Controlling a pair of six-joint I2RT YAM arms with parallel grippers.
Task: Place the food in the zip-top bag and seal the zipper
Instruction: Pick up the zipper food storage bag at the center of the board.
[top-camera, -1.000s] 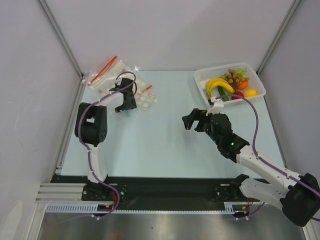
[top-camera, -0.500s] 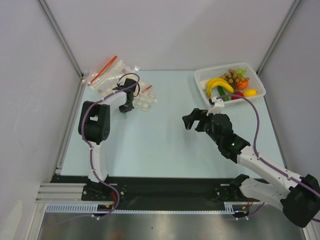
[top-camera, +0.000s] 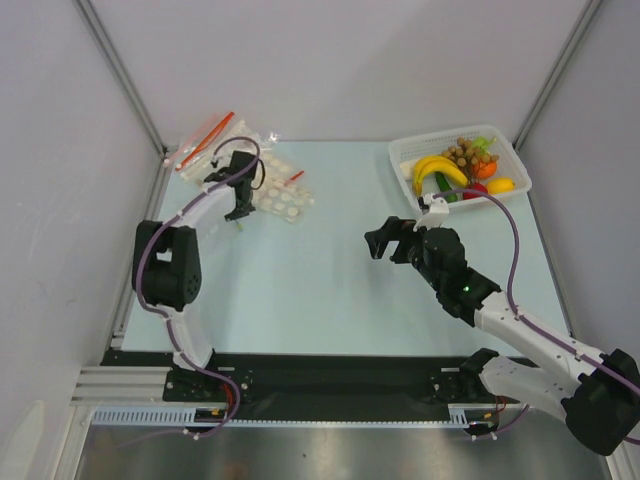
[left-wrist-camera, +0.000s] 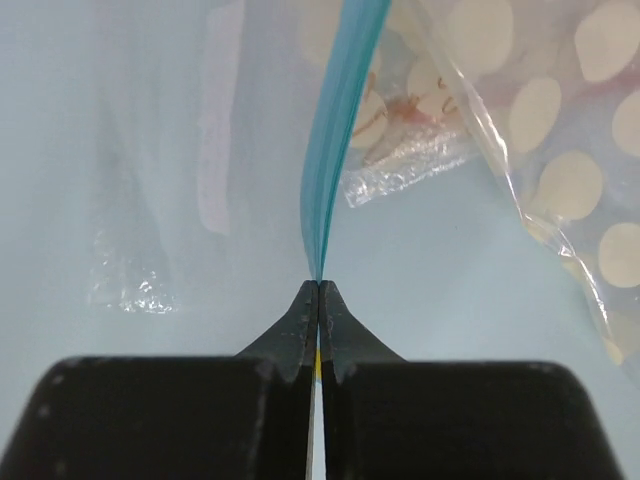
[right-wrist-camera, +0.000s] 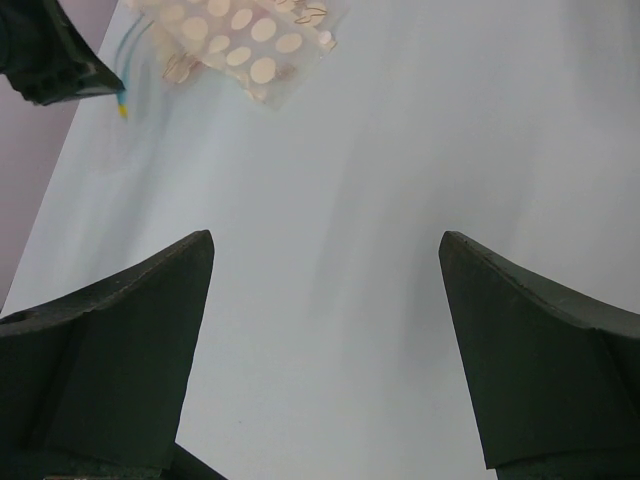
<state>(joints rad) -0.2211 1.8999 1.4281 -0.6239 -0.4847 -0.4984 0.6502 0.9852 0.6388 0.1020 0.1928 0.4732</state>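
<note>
My left gripper (left-wrist-camera: 320, 285) (top-camera: 238, 210) is shut on the end of the light blue-teal zipper (left-wrist-camera: 335, 140) of the zip-top bag (left-wrist-camera: 160, 200). The clear pouch lies limp on the table at the back left. The food sits in the white basket (top-camera: 402, 152) at the back right: a bunch of tan-brown round fruits (top-camera: 467, 153) and a small red fruit (top-camera: 476, 189). My right gripper (top-camera: 386, 241) (right-wrist-camera: 325, 240) hovers open over mid-table with nothing between its fingers, well short of the basket.
A clear bag of white round discs (top-camera: 282, 201) (left-wrist-camera: 575, 170) lies just right of my left gripper. A clear bag with a red strip (top-camera: 208, 141) sits at the back-left corner. Bananas (top-camera: 440, 170), an orange (top-camera: 486, 168) and a lemon (top-camera: 501, 185) share the basket.
My left gripper has shut on the bag's blue-teal strip and moved up and to the left with the arm. The right arm has not moved.
</note>
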